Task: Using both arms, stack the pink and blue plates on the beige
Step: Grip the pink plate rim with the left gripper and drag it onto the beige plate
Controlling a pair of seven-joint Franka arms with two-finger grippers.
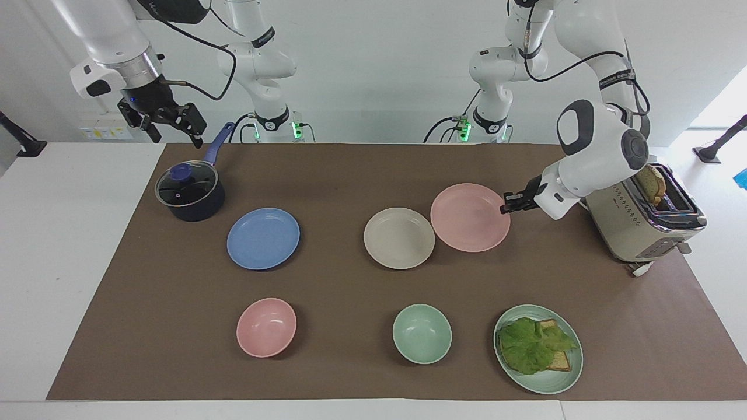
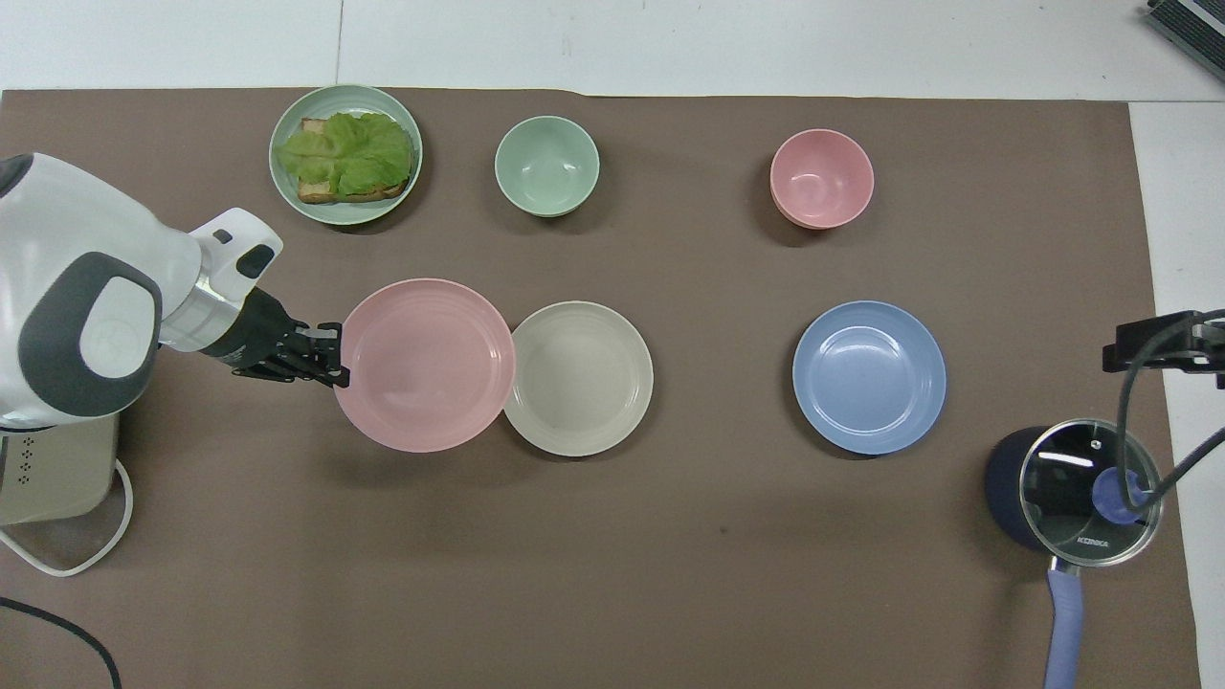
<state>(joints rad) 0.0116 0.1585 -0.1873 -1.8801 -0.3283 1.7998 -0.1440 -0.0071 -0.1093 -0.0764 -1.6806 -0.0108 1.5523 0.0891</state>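
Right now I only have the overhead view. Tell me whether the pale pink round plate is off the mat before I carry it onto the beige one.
Observer: In the facing view, the pale pink round plate is in the air, pinched at its rim by the left gripper.
Operator: Check it against the cream-beige round plate.
Observer: Its leading edge appears to ride above the cream-beige round plate, clear of its rim.
Operator: Report the right gripper.
Observer: The right gripper hangs open, raised over the table edge beside the dark lidded saucepan, waiting.
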